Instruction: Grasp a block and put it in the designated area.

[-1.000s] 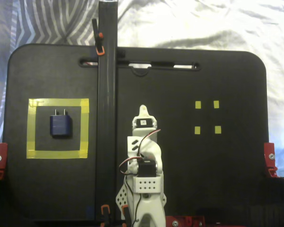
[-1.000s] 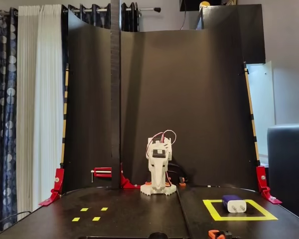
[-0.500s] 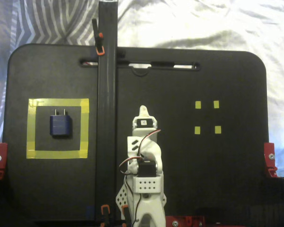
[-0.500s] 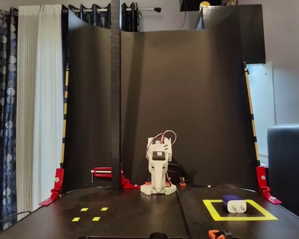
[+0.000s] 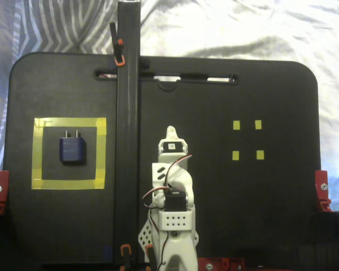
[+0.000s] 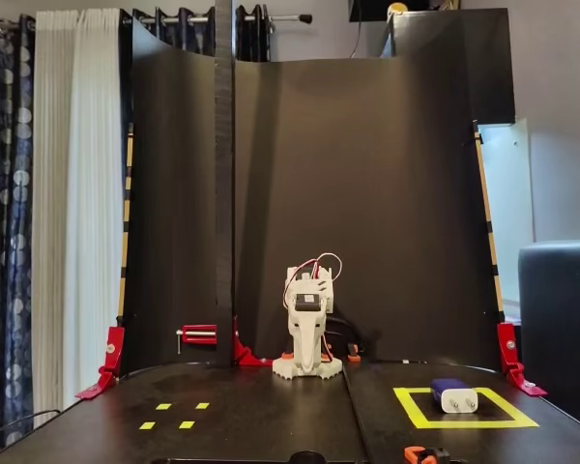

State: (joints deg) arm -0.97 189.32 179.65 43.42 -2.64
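Navy block (image 5: pixel 72 150) in yellow designated area (image 5: pixel 102 153), well apart from gripper (image 5: pixel 170 133) (open/closed unclear).

You have a black worktop (image 5: pixel 260 214) lying on a white rumpled sheet (image 5: pixel 243 28) in a fixed view from above. Four small yellow tape squares (image 5: pixel 247 139) sit on its right half, well apart from a tall black post (image 5: pixel 127 141) held by orange-tipped clamps (image 5: pixel 120 53). Red brackets (image 5: pixel 322 189) grip the worktop's left and right edges. In a fixed view from the front, a curved black backdrop (image 6: pixel 367 193) rises at the far side, with curtains (image 6: pixel 63 193) to its left
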